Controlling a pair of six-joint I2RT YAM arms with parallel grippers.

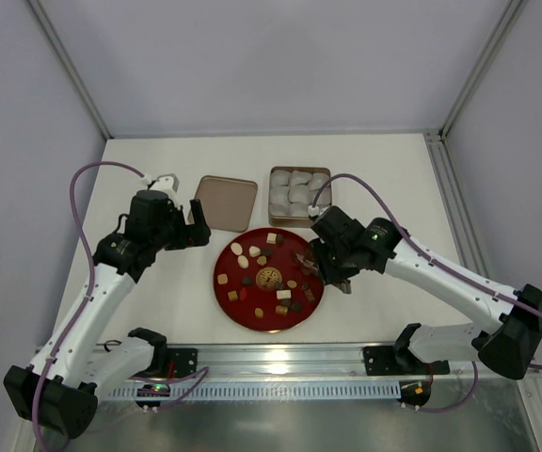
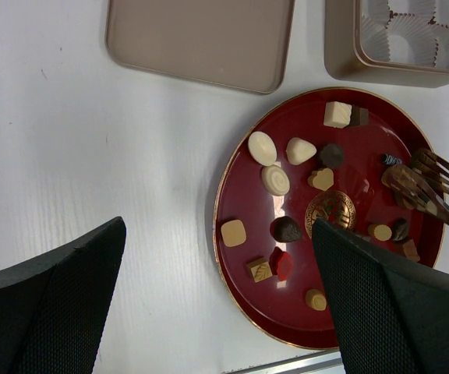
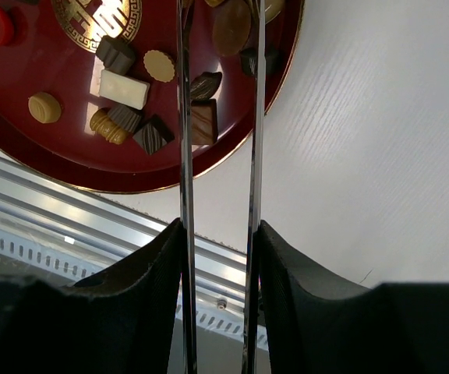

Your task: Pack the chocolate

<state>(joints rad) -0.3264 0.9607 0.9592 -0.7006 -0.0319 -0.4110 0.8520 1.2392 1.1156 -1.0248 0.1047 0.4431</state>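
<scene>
The chocolate (image 2: 286,228) lies all on the red plate (image 2: 248,195): approx. twenty small pcs, dark, tan and cream, spread around the gold emblem (image 2: 330,210) in the centre. None is in the tin (image 2: 337,47) yet. Its white paper cups (image 2: 411,35) look empty as far as visible, and the lid (image 2: 201,35) lies flat beside it on the desk (image 2: 92,140).

R hand (image 3: 218,234) pinches a pair of metal tongs (image 2: 411,181), fingers pressed on the two arms, which stand a bit apart. The long axis of the tongs runs from the hand straight out over the plate's right part, so the pcs lie ahead of the hand, under and between the arms. The forked tips hover near some dark pcs; if they grip one, I cannot tell.

L hand (image 1: 199,223) is spread wide, holds nothing, over the desk left of the plate.

R arm is nearer and has the tool, so I think the pick is its job. The tin is beyond the plate, on the far side.
</scene>
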